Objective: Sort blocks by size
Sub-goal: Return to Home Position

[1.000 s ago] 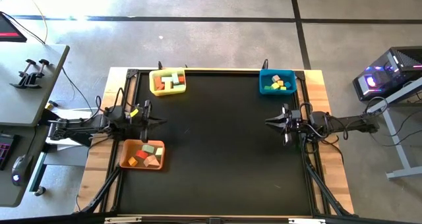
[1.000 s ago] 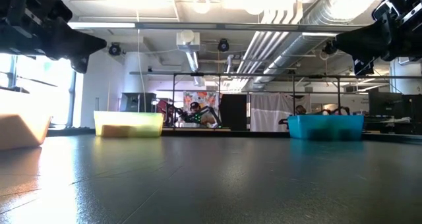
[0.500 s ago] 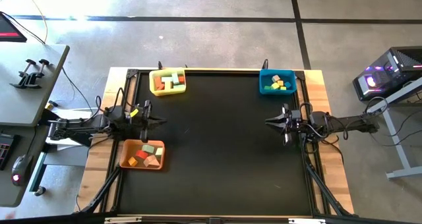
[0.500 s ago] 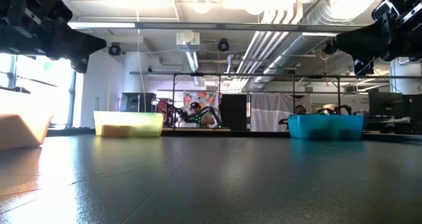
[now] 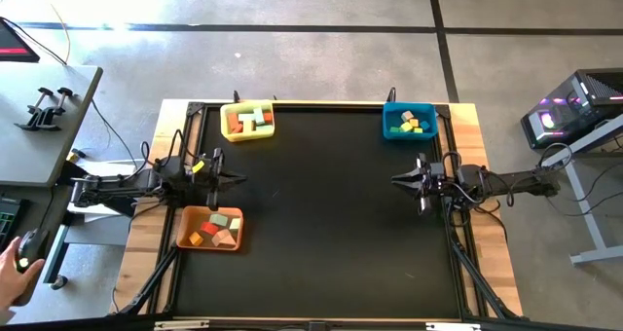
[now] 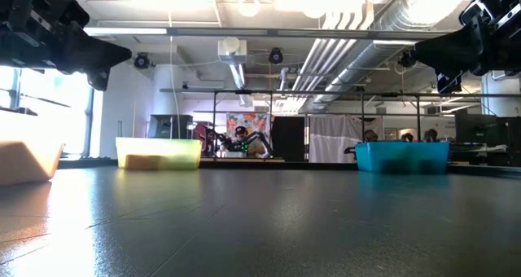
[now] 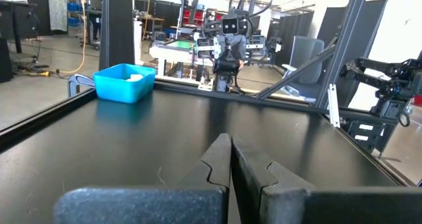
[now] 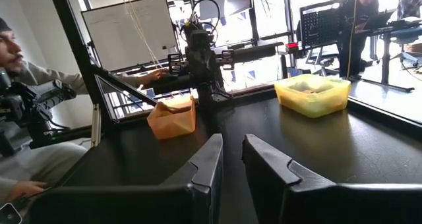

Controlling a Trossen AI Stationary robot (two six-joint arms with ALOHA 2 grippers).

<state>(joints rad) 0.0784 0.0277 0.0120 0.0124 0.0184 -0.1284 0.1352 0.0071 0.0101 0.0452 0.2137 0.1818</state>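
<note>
— From above?
— The blocks (image 5: 219,231) lie in the orange bin (image 5: 181,236), yellow bin (image 5: 224,127) and blue bin (image 5: 385,127); the left gripper (image 5: 239,179) is nearest, just beside the orange one.
— Low?
— Both arms hang above the mat.
— Wrists?
— Left fingers pressed together; right gripper (image 8: 232,141) slightly spread, empty.

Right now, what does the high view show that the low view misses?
Only high: small coloured wooden blocks inside the bins; a person's hand off the table's left side. Only low: ceiling ducts in the room behind. Both: yellow rectangular bin, blue rectangular bin, orange rectangular bin, left gripper and right gripper raised over the black table.
</note>
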